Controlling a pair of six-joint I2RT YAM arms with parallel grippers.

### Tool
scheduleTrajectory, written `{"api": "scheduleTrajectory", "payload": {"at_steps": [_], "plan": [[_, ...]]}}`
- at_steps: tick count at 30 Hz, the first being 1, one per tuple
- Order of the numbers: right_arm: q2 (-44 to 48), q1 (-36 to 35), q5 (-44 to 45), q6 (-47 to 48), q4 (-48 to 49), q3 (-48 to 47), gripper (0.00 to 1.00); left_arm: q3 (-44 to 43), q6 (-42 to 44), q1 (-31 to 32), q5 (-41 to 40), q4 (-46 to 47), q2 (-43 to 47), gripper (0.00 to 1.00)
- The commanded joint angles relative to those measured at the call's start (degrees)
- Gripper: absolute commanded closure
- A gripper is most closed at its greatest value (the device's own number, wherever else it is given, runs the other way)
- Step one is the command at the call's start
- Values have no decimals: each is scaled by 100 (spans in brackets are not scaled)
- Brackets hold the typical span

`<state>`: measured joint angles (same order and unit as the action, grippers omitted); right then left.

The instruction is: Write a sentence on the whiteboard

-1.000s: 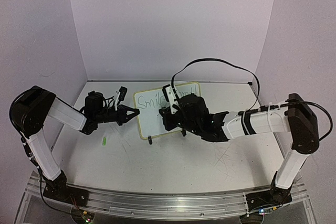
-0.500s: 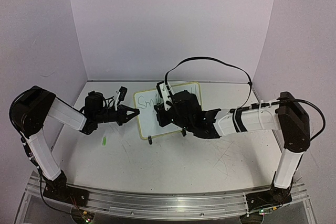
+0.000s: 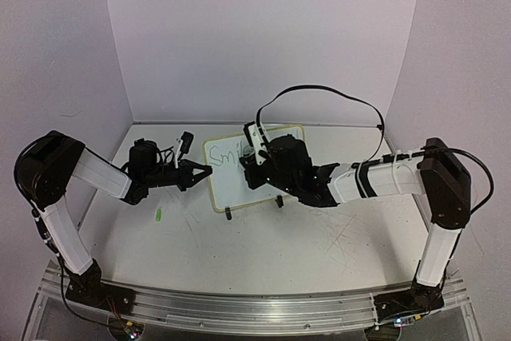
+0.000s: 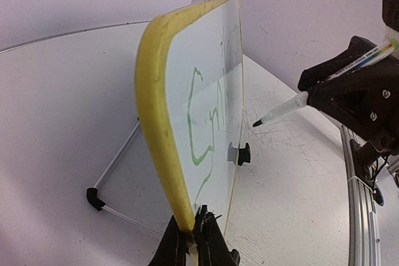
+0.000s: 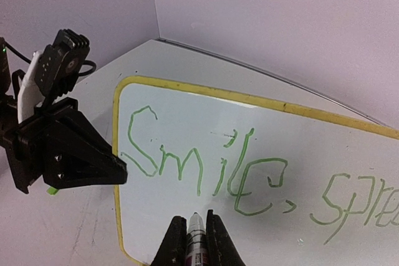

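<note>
Walled white table point(image 3: 263, 253); left tool point(image 3: 207, 171) pinches whiteboard point(image 3: 230, 181) edge, right tool point(image 5: 194, 225) grips marker point(image 4: 283, 109)

The table point(image 3: 263, 249) is white and has many thin grey scratches, most of them on the near side of the right gripper point(image 5: 194, 223). The whiteboard point(image 3: 231, 183) stands on it on two black feet point(image 3: 228, 214), between both grippers. A small green piece point(image 3: 159, 215) lies flat on the table, just nearer the arm bases than the left gripper point(image 3: 206, 171).
</note>
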<state>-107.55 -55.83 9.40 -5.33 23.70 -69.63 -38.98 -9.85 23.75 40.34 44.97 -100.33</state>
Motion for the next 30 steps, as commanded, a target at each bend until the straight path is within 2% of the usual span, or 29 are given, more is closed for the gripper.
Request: {"api": "scheduleTrajectory", "payload": {"at_steps": [1,15,30], "plan": [[250,-16,-256,192,340,113,100,66,640,-63,-859,-587,-109,100],[-189,-169,-600,-37,459,-244,100,63,639,-62,-838,-590,-113,100],[-99,-208,-186,39,451,-142,100,66,642,-60,-836,-603,-101,100]]}}
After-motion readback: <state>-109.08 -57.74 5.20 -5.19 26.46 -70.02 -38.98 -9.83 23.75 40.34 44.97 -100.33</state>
